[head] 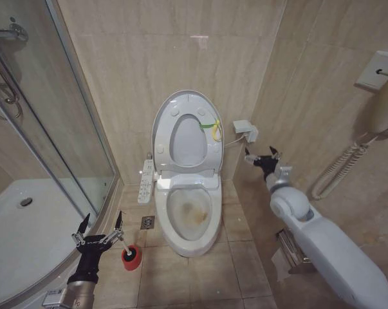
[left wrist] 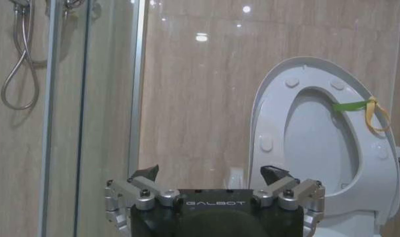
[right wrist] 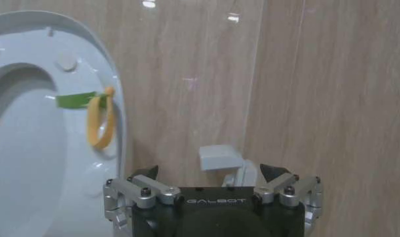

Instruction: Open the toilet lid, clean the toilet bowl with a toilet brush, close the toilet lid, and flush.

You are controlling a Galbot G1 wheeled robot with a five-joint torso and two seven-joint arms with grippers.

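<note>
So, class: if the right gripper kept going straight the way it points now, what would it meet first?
Most likely the small white wall box dead ahead of the open right gripper, beside the raised toilet lid; depth is unclear.

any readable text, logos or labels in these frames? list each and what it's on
"GALBOT" on the body of the left gripper, seen in the left wrist view.
"GALBOT" on the body of the right gripper, seen in the right wrist view.
The button panel on the side of the toilet bowl has markings too small to read.
No other text is legible on the toilet lid, walls or shower glass.
</note>
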